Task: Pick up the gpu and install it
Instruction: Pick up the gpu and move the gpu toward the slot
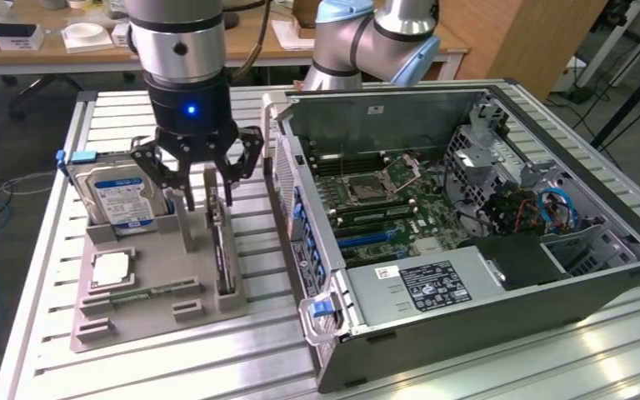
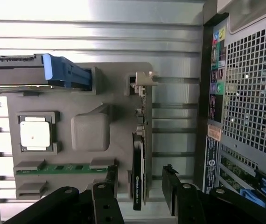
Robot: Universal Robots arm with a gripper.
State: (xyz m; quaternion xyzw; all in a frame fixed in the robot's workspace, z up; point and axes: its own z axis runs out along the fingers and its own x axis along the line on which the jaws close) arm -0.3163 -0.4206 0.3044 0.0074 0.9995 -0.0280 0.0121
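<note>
Hidden: in the exterior view my claw (image 1: pixel 207 198) covers the far end of the gpu (image 1: pixel 223 254). In the wrist view the frame edge cuts off my fingers (image 2: pixel 107 196), and the print on the card's edge is too small to read.
Claw: jaws spread wide with one finger on each side of the gpu, gripping nothing. I cannot tell whether either pad touches the card.
Gpu: stands on its long edge in a slot of the grey tray (image 1: pixel 131 327), on the side nearest the computer case (image 1: pixel 465 354). Its silver bracket (image 2: pixel 144 80) is at one end.
Tray contents: a hard drive (image 1: pixel 121 200) stands upright with a blue tab, a processor (image 1: pixel 111 268) lies flat in a square pocket, and a green memory stick (image 1: pixel 151 292) sits in a narrow slot.
Case: lies open on the exterior view's right, showing the motherboard (image 1: pixel 387 208), a labelled power supply (image 1: pixel 432 283) and loose cables.
Surface: a ribbed aluminium table (image 1: pixel 187 371) carries both tray and case.
Room: a wooden desk (image 1: pixel 253 52) stands behind.
</note>
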